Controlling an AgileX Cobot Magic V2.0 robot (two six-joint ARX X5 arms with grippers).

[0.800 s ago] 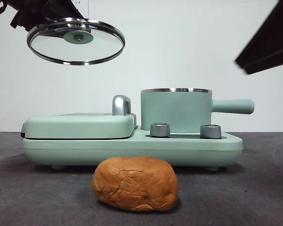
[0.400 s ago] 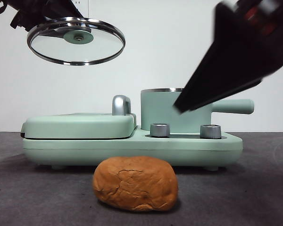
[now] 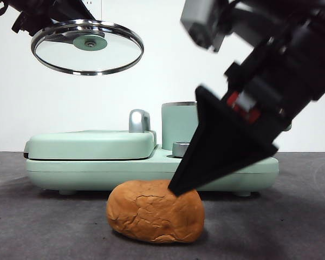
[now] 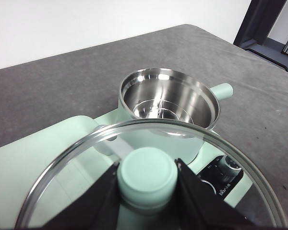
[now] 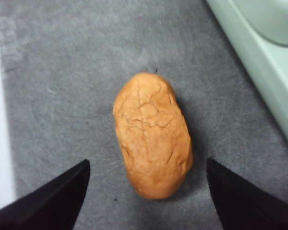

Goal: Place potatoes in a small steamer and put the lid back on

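**A:** So the right claw (image 5: 144, 191) is spread wide, nothing in it, and the orange-brown crusty oval bread roll (image 5: 152, 134) lies on the grey desk (image 5: 62, 72) just ahead of the gap between its jaws. My worry: it looks about as wide as the mint-green steel-rimmed steamer pot (image 4: 169, 103), so a lopsided pinch could let it roll out, or it might catch on the rim going in.

**B:** Agreed. Also the left claw (image 4: 148, 184) is clamped on the mint-green knob of the round clear glass lid (image 4: 149, 163), held up in the air with the pot beyond and below it. Tilt could make it slip.

**A:** The front view hides most of the pot behind the right arm. The left wrist view shows it's empty inside.

**B:** And only the right wrist view shows the bread roll centred between the jaws.
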